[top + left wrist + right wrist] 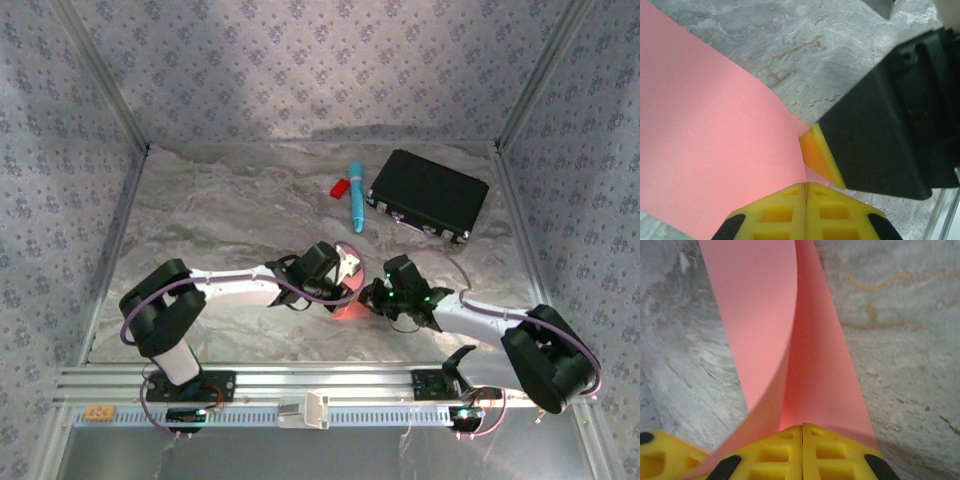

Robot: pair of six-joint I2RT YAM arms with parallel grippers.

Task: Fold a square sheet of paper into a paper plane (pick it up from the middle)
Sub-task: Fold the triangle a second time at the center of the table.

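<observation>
Pink sheet of paper [346, 306] sits curled at the middle of the marble worktop [220, 220], nearer the arms than the blue pen [356, 197] and black case [428, 195]. The left end effector [805, 187] pinches one edge of it. The right end effector [802, 429], just beside it, is pressed together on a curled-over part.

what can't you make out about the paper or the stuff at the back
- Top view: left pincer and right pincer cover most of the square sheet of paper; creases hidden.
- Left wrist view: paper cut by the left edge.
- Right wrist view: far end cut by the top edge.
- Top view: small red piece too small to identify.
</observation>
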